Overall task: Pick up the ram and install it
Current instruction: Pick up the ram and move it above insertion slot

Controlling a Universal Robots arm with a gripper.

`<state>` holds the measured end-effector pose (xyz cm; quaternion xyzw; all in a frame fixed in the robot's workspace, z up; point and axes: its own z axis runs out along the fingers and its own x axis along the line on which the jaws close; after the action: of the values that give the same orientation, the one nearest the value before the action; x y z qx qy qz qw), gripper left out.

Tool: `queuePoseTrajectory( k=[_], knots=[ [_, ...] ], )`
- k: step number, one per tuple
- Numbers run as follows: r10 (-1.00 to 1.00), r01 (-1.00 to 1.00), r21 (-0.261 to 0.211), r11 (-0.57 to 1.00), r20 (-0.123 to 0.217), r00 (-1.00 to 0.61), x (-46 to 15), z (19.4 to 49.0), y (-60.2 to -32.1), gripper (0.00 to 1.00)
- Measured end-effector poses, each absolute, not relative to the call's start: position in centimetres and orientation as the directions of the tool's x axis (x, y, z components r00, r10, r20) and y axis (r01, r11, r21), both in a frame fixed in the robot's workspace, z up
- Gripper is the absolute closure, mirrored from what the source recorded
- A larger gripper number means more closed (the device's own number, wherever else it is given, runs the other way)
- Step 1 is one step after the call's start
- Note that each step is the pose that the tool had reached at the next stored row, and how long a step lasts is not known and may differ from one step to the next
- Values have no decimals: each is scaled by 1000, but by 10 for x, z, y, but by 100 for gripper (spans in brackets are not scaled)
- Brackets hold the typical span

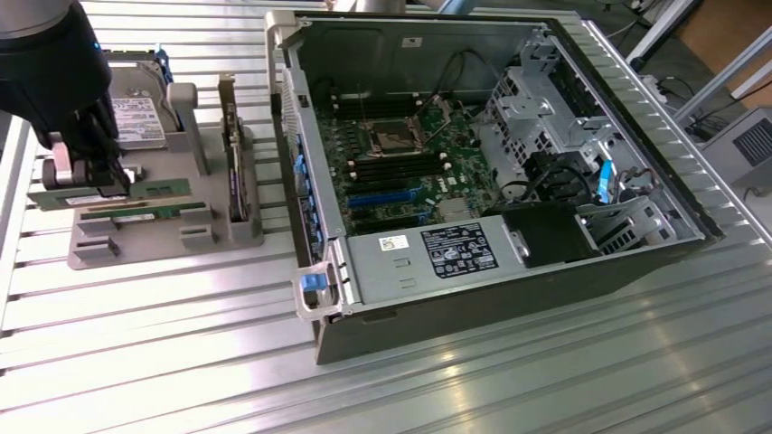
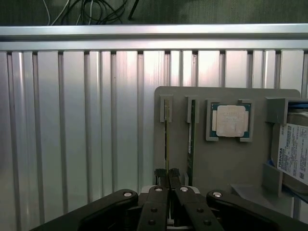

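My gripper (image 1: 107, 178) is at the exterior view's left, over the grey parts holder (image 1: 163, 244), and it is shut on the ram (image 1: 157, 188), a long thin green stick held level above the holder's slots. In the wrist view the ram (image 2: 166, 142) shows edge-on, running from the closed fingertips (image 2: 160, 174) of the gripper (image 2: 167, 174) to a slot post. It has lifted clear of the slot. A second green stick (image 1: 139, 216) (image 2: 191, 134) sits in the neighbouring slot.
An open computer case (image 1: 627, 136) lies at the exterior view's right, with its motherboard (image 1: 410, 158) and dark memory slots (image 1: 392, 169) exposed. The holder also carries a square silver processor (image 2: 230, 120), a hard drive (image 1: 139, 117) (image 2: 293, 154) and a taller card on edge (image 1: 235, 154). Ribbed metal table all around.
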<state>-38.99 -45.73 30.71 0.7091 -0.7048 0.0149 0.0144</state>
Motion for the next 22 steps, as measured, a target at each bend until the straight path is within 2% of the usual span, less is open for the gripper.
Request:
queuePoseTrajectory(
  k=[22],
  knots=[
    [-999,-1000,-1,-6,41,6,-390,329,-457,88]
  ],
)
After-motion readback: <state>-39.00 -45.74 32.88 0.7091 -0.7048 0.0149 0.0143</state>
